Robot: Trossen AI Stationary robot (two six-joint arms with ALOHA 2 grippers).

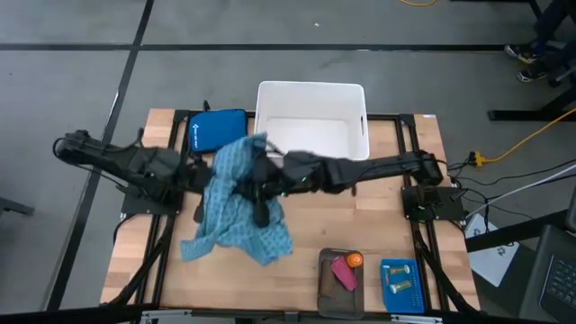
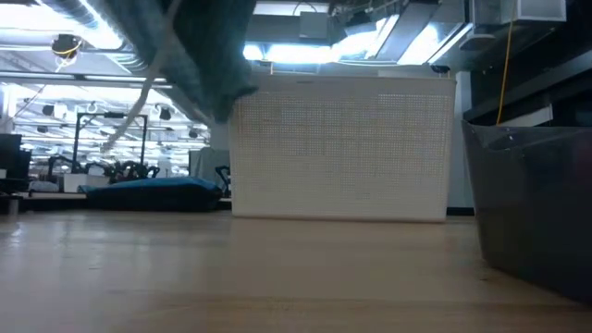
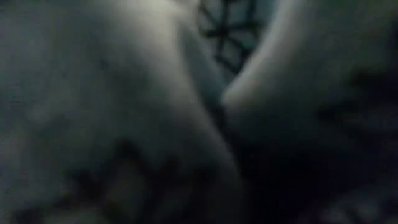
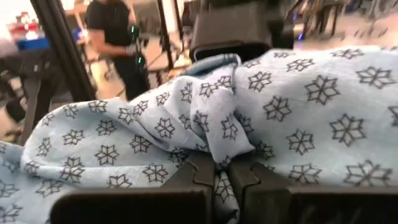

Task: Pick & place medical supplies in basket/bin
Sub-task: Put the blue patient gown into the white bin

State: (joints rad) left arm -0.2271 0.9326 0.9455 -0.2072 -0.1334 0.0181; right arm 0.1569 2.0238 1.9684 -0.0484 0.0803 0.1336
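Here both grippers clench the cloth (image 1: 236, 209) mid-table, held up off the wood. Right gripper (image 4: 222, 171) pinches a fold of it; left gripper (image 1: 216, 180) is buried in the fabric. The cloth hangs just in front of the tub (image 1: 311, 119), beside the pouch (image 1: 217, 130). Pink piece (image 1: 344, 273) and orange piece (image 1: 355, 260) lie on the tray (image 1: 326, 286), basket (image 1: 400, 286) next to it.

Robotics lab: ceiling ducts (image 2: 55, 18), more rigs (image 2: 92, 139) behind.
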